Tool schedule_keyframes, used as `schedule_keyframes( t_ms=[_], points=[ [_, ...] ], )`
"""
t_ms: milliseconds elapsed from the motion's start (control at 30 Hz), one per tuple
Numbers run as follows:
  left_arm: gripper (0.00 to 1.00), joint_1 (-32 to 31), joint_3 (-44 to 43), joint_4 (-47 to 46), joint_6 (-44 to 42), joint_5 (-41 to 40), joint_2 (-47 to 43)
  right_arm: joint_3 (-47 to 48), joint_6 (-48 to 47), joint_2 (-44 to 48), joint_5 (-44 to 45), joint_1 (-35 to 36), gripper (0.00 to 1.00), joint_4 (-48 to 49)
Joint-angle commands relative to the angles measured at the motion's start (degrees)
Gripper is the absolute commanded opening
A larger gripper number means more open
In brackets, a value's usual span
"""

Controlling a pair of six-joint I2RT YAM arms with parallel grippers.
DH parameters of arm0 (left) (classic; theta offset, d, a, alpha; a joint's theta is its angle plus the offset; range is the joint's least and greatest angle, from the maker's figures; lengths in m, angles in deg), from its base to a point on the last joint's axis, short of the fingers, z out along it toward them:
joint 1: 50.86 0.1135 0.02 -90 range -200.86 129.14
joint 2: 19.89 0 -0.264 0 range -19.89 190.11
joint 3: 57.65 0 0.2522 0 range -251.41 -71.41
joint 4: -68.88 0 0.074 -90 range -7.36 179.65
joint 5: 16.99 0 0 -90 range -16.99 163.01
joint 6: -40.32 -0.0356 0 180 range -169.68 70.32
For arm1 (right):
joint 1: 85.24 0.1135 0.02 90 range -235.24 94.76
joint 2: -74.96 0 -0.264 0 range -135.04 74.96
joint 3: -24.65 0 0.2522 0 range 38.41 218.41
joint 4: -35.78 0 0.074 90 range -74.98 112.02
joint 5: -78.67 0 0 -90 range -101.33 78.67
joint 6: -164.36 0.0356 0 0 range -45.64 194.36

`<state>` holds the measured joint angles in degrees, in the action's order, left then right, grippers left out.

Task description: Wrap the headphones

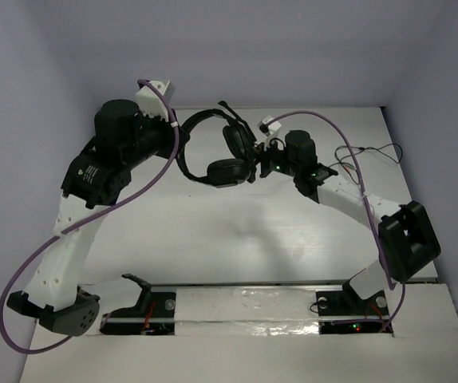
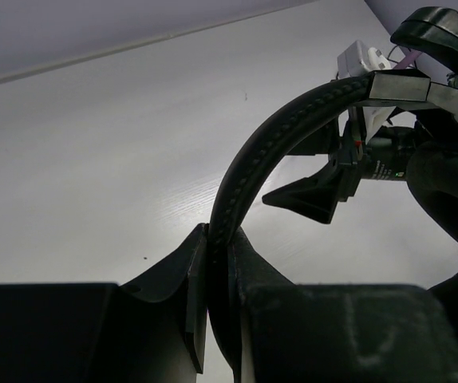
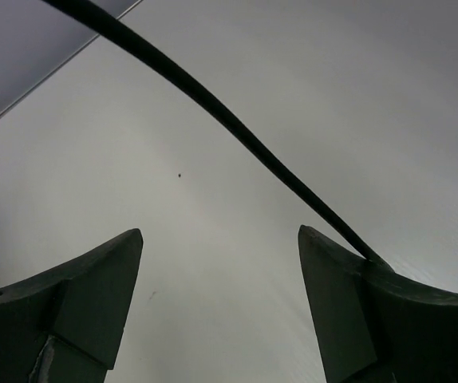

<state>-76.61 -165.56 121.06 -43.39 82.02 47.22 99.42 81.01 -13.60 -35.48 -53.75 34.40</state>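
Note:
The black headphones (image 1: 213, 152) are held up over the back of the table, with both earcups (image 1: 227, 171) to the right. My left gripper (image 1: 179, 148) is shut on the headband (image 2: 270, 140), which arcs up and to the right from between its jaws. My right gripper (image 1: 254, 164) is open and empty, well below the earcups. In the right wrist view the thin black cable (image 3: 213, 108) runs diagonally across above that gripper (image 3: 221, 239) and meets the outer side of its right finger (image 3: 333, 295). More cable (image 1: 366, 153) lies loose on the table at the right.
Thick purple robot cables (image 1: 145, 187) loop along both arms. The white table (image 1: 237, 231) ends at a back edge just behind the headphones, with grey walls around it. The right arm's wrist (image 2: 388, 155) shows behind the headband in the left wrist view.

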Motion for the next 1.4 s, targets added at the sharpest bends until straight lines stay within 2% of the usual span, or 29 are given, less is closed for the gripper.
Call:
schedule_keyframes(
  t_ms=[0,67,133,167,200,267,333,433,467,567,600,633,667,700,733,767,833,1000,1133,1267,1367],
  points=[
    [0.00,0.18,-4.28,-1.33,0.57,1.09,0.21,1.48,-2.35,0.75,1.54,-1.33,0.84,4.58],
    [0.00,0.18,-6.22,-0.62,0.75,0.92,0.65,1.30,-2.79,1.01,1.39,-2.30,0.76,3.10],
    [0.00,0.18,-7.79,-0.01,0.92,-2.48,1.53,1.39,-2.53,2.42,-0.46,-2.92,0.41,1.86],
    [0.00,0.18,-8.15,0.08,0.92,-3.56,1.88,1.91,-2.35,2.94,-3.77,-2.92,0.27,0.12],
    [0.00,0.70,-8.76,0.08,1.10,-4.35,2.93,1.74,-1.74,4.25,-5.81,-2.92,0.18,-2.25],
    [0.00,0.71,-9.21,-0.62,1.62,-4.88,3.72,0.52,0.54,6.28,-10.02,-2.92,0.10,-2.71],
    [0.00,0.71,-9.65,-1.93,2.15,-5.67,4.78,-1.24,1.34,10.56,-11.45,-2.92,0.06,-2.80],
    [0.00,0.71,-9.91,-3.16,2.59,-4.45,5.75,-5.81,3.62,15.50,-4.89,-2.92,0.00,1.58],
    [0.00,0.71,-10.00,-3.43,2.68,-4.27,5.75,-6.51,3.71,17.08,-0.43,-2.92,0.00,2.38],
    [0.00,0.71,-11.58,-3.00,2.77,-4.27,6.01,-5.21,3.01,16.75,1.20,-2.92,0.00,-0.25],
    [0.00,0.71,-12.19,-2.65,2.86,-3.92,6.19,-5.29,3.01,16.49,2.77,-2.92,0.06,0.53],
    [0.00,0.71,-13.24,-2.21,2.86,-3.22,6.19,-5.20,2.66,15.96,5.22,-2.92,0.16,0.80],
    [0.00,0.71,-13.51,-2.03,2.86,-3.04,6.02,-5.03,1.62,14.65,8.12,-2.92,0.50,0.11],
    [0.00,0.71,-13.78,-1.94,2.86,-2.69,5.67,-4.68,1.00,13.94,8.58,-3.88,0.71,-0.16],
    [0.00,0.71,-14.22,-1.59,2.94,-2.51,5.57,-4.41,0.64,13.33,9.11,-4.50,0.84,0.18],
    [0.00,0.71,-14.39,-1.33,2.94,-2.34,5.49,-4.33,0.20,12.62,8.24,-5.29,0.90,0.80],
    [0.00,0.71,-14.83,-0.54,2.86,-1.81,5.31,-3.10,-0.50,10.78,5.69,-7.57,0.91,0.28],
    [0.00,0.71,-16.07,0.26,2.77,-1.02,4.87,-1.42,-3.31,8.05,4.45,-7.58,0.83,-2.01],
    [0.00,0.71,-19.13,1.40,2.86,-0.05,5.13,-2.30,-3.58,6.47,7.18,-8.10,0.81,-0.61],
    [0.00,0.71,-22.30,2.02,3.56,1.18,5.31,-2.48,-2.53,3.40,3.76,-9.24,0.78,2.03],
    [0.00,0.71,-25.46,3.24,3.82,0.74,5.75,-2.21,-2.52,2.16,3.40,-9.25,0.65,2.29]
  ],
)
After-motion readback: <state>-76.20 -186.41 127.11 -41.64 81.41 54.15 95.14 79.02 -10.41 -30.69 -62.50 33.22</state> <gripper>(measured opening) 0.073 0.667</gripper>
